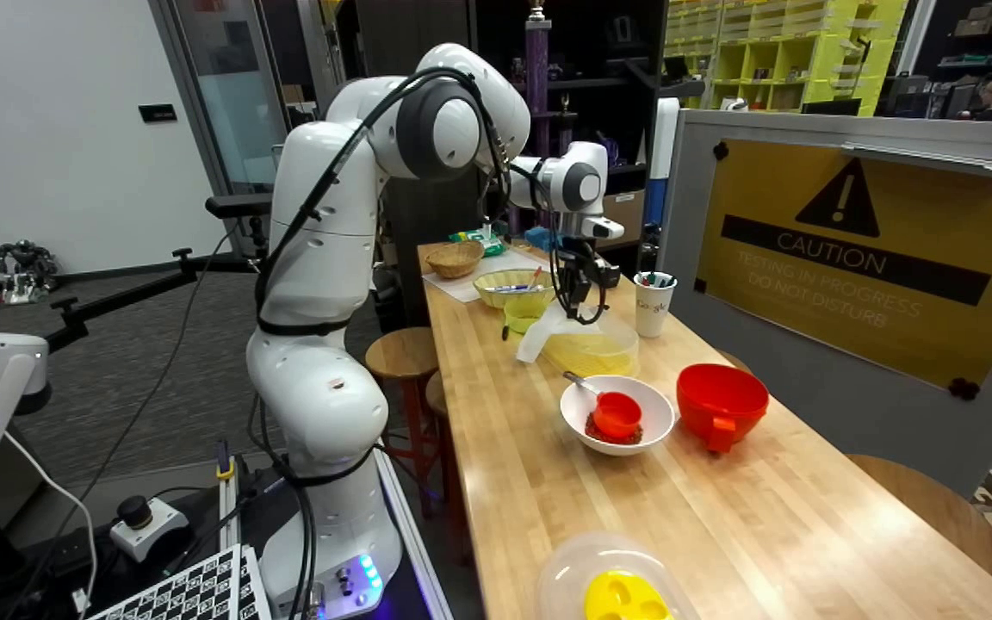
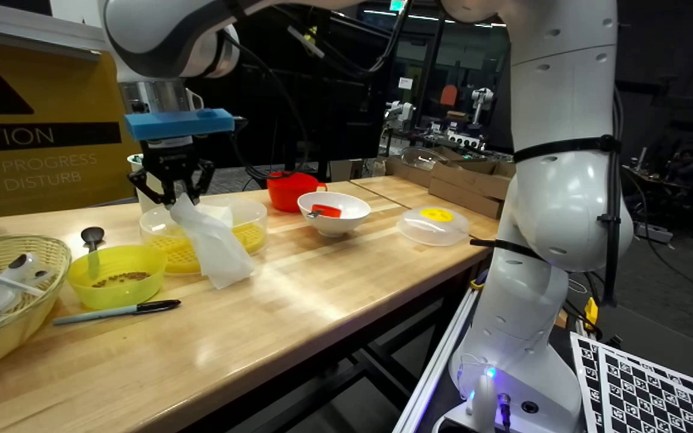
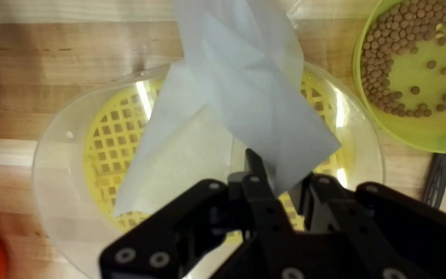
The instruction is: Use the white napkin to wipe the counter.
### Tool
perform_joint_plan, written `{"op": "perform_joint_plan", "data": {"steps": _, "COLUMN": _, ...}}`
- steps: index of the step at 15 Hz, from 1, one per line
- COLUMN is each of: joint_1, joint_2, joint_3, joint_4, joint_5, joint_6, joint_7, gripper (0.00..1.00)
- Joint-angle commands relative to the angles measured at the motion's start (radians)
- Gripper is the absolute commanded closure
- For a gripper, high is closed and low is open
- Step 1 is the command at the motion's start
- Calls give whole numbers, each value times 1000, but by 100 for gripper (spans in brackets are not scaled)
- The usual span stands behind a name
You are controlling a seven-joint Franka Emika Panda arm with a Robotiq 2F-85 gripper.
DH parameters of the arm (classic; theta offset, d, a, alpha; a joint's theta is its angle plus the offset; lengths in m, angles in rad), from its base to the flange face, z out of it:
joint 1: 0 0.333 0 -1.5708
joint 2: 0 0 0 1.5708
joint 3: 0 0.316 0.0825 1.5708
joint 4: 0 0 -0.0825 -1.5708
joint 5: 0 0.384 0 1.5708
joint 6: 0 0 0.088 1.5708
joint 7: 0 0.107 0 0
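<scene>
Above the clear container (image 3: 62, 193) in the wrist view, the gripper (image 3: 281, 186) pinches the white napkin (image 3: 242, 89); in an exterior view the napkin hangs near the counter (image 2: 262, 325), grasp apparently done, wiping not; in an exterior view a cup (image 1: 653, 312) reads "Google", a sign (image 1: 866, 258) "CAUTION TESTING IN PROGRESS DO NOT DISTURB".

Arm (image 1: 319, 250), one, white: upright from a base (image 1: 332, 551) lit blue, bent over at the elbow (image 1: 436, 129), reaching outward. Wrist (image 1: 578, 182): turned down. Claw (image 2: 183, 196), black: pointing downward, fingers (image 3: 260, 193) close together, narrow gap between.
</scene>
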Motion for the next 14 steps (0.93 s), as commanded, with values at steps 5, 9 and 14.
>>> {"op": "perform_joint_plan", "data": {"steps": 5, "joint_1": 12, "joint_2": -35, "joint_3": -15, "joint_4": -14, "joint_5": 26, "joint_6": -19, "joint_7": 4, "gripper": 100}}
{"op": "perform_joint_plan", "data": {"steps": 9, "joint_1": 7, "joint_2": -68, "joint_3": -13, "joint_4": -33, "joint_5": 31, "joint_6": -33, "joint_7": -8, "gripper": 100}}
{"op": "perform_joint_plan", "data": {"steps": 14, "joint_1": -6, "joint_2": -132, "joint_3": -21, "joint_4": -86, "joint_5": 26, "joint_6": -74, "joint_7": -5, "gripper": 100}}
